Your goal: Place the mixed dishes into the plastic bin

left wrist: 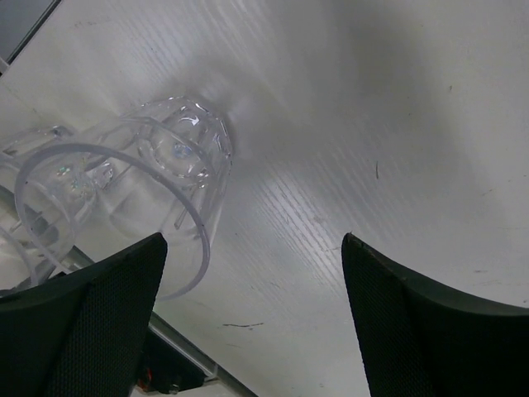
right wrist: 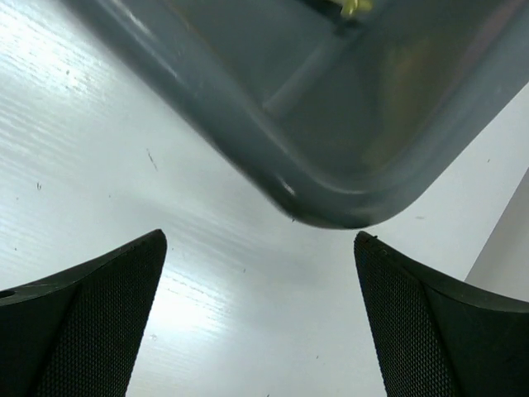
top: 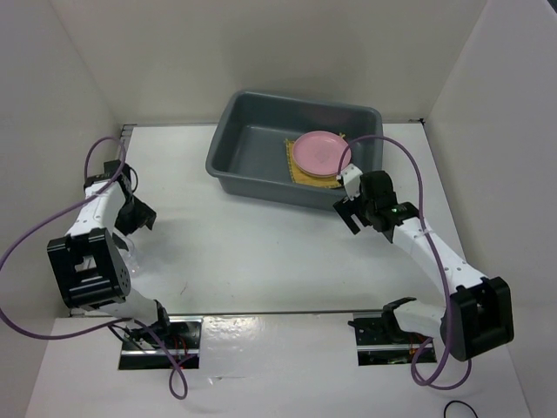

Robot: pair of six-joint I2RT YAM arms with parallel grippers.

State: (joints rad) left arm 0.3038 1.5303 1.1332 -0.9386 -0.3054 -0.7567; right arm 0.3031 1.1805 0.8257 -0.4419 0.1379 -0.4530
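Observation:
The dark grey plastic bin (top: pixel 252 144) stands at the back middle of the table. In it the pink plate (top: pixel 320 151) lies on the yellow woven mat (top: pixel 298 173). I see no cream plate. My right gripper (top: pixel 348 209) is open and empty, just in front of the bin's near right corner (right wrist: pixel 331 124); in its own view the gripper (right wrist: pixel 260 236) hangs over bare table. My left gripper (top: pixel 142 218) is open and empty at the far left. In its own view the gripper (left wrist: pixel 252 240) has a clear glass cup (left wrist: pixel 157 186) standing upright by the left finger, with a second cup (left wrist: pixel 33 165) behind it.
White walls close in the table on the left, back and right. A metal strip (left wrist: pixel 190 351) runs along the table's edge close to the cups. Purple cables (top: pixel 409 174) loop off both arms.

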